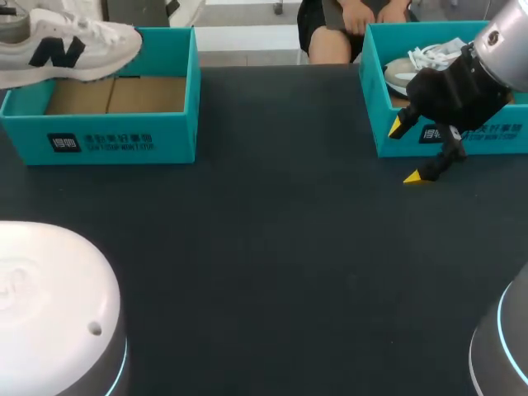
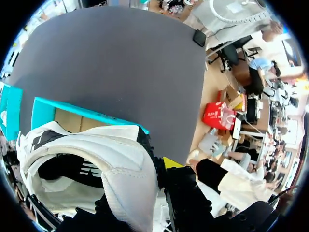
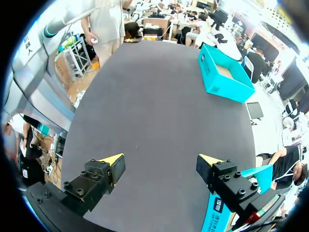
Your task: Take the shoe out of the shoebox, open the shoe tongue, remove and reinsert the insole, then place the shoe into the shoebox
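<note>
The left box [image 1: 124, 136] stands far left on the table [image 1: 272, 247], the shoe [image 1: 66, 45] over it. The right box [image 1: 371, 91], far right, holds a second shoe [image 1: 429, 58].

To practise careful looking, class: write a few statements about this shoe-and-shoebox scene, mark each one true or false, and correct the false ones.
1. The white sneaker with a dark side logo lies flat inside the left teal cardboard shoebox. False: the left gripper holds it up over the box, whose brown floor is bare.
2. The right gripper is open with nothing between its yellow-tipped fingers. True.
3. The right teal cardboard shoebox is empty. False: a white laced shoe lies in it.
4. The right gripper hangs over the black table, just in front of the right teal cardboard shoebox. True.
</note>
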You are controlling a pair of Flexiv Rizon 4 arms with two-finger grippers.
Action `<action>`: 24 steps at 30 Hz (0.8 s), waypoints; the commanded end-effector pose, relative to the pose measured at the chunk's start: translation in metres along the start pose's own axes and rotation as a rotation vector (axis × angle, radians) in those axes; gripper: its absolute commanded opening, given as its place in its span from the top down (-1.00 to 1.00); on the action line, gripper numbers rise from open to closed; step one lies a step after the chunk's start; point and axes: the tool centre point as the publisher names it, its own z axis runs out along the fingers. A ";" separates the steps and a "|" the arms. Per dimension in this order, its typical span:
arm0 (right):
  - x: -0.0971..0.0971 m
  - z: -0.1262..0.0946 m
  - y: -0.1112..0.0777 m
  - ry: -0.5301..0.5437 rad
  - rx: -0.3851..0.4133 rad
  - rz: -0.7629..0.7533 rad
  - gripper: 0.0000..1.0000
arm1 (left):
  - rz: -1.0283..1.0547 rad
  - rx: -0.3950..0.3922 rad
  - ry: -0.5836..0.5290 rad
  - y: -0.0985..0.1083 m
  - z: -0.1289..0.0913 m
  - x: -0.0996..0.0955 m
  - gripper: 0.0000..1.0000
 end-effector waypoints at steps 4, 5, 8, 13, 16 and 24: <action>-0.001 0.001 0.000 0.001 0.003 0.001 -1.00 | 0.503 -0.147 -0.001 -0.008 0.000 0.004 1.00; -0.001 0.001 0.000 0.001 0.003 0.001 -1.00 | 0.503 -0.147 -0.001 -0.008 0.000 0.004 1.00; -0.001 0.001 0.000 0.001 0.003 0.001 -1.00 | 0.484 -0.141 -0.044 -0.003 0.001 -0.002 1.00; -0.001 0.001 0.000 0.001 0.003 0.001 -1.00 | 0.453 -0.154 -0.066 -0.001 -0.003 -0.006 1.00; -0.001 0.001 0.000 0.001 0.003 0.001 -1.00 | 0.441 -0.148 -0.070 0.001 -0.003 -0.008 1.00; -0.001 0.001 0.000 0.001 0.003 0.001 -1.00 | 0.395 -0.129 -0.088 0.002 -0.001 -0.012 1.00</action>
